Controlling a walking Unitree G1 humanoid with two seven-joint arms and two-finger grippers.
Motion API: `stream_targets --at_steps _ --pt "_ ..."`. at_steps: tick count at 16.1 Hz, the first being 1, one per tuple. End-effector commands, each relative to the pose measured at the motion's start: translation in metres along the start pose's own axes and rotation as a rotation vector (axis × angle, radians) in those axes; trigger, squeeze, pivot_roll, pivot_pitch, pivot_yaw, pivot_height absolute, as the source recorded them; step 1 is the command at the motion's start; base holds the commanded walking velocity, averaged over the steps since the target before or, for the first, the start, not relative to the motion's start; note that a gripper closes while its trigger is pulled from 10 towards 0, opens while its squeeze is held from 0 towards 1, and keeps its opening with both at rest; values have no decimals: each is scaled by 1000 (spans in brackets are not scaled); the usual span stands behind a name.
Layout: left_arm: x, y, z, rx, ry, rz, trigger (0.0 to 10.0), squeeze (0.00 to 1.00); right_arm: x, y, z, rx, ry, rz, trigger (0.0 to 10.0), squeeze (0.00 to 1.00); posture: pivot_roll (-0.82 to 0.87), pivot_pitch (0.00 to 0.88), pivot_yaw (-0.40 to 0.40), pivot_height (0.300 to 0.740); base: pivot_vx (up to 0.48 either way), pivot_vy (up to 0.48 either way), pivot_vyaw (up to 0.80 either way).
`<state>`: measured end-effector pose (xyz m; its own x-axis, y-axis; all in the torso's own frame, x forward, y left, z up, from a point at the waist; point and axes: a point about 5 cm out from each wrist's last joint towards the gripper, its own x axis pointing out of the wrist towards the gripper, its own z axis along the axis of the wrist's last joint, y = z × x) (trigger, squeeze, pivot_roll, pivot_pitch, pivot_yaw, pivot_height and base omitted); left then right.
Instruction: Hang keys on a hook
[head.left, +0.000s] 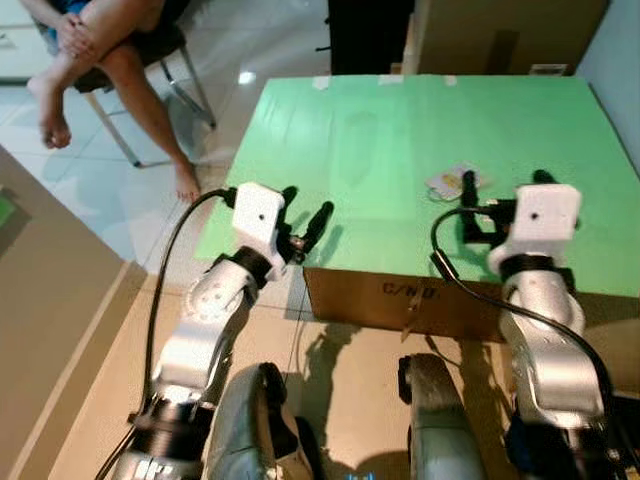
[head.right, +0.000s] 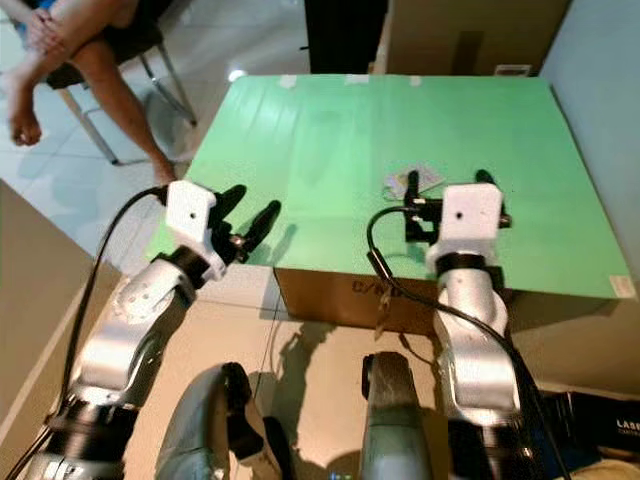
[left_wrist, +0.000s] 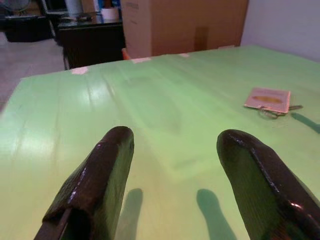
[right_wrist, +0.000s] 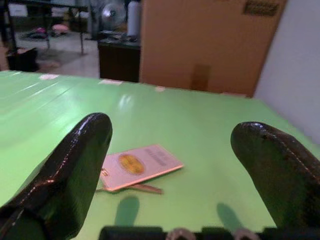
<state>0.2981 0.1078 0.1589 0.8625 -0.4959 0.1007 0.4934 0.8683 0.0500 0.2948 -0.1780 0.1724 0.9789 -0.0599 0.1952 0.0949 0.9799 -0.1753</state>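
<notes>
Green table (head.left: 400, 130), key (right_wrist: 137, 188) under tag (right_wrist: 137, 166)

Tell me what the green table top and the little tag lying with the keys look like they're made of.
Table top: looks like a smooth, glossy green sheet, perhaps plastic or laminate; it reflects light in soft streaks. Tag: seems a thin flat card, paper or plastic, pale with a yellow round print. The keys beside it look metallic, though small.

keys (right_wrist: 131, 187): mostly hidden under the card (right_wrist: 139, 166), only a blade tip and ring showing
seated person (head.left: 95, 60): cut off above the knees by the frame edge
</notes>
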Motion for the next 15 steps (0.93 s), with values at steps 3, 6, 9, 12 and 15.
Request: stream_targets --at_steps 3,6,9,12,15 --pt "-16 9 2 21 21 66 10000 0 11 15 -5 -9 15 123 10000 0 -124 246 84 610 0 0 0" --pt "-27 12 1 30 36 102 10000 0 19 19 -8 -11 25 153 10000 0 -90 265 68 610 0 0 0" --pt "-36 15 2 42 54 122 10000 0 23 15 -10 -16 23 140 10000 0 -66 275 72 610 0 0 0" --pt "-39 17 4 52 64 119 10000 0 24 14 -13 -22 24 132 10000 0 -56 277 89 610 0 0 0" --pt "-40 20 7 63 74 111 10000 0 24 15 -17 -19 33 118 10000 0 -49 284 107 610 0 0 0"
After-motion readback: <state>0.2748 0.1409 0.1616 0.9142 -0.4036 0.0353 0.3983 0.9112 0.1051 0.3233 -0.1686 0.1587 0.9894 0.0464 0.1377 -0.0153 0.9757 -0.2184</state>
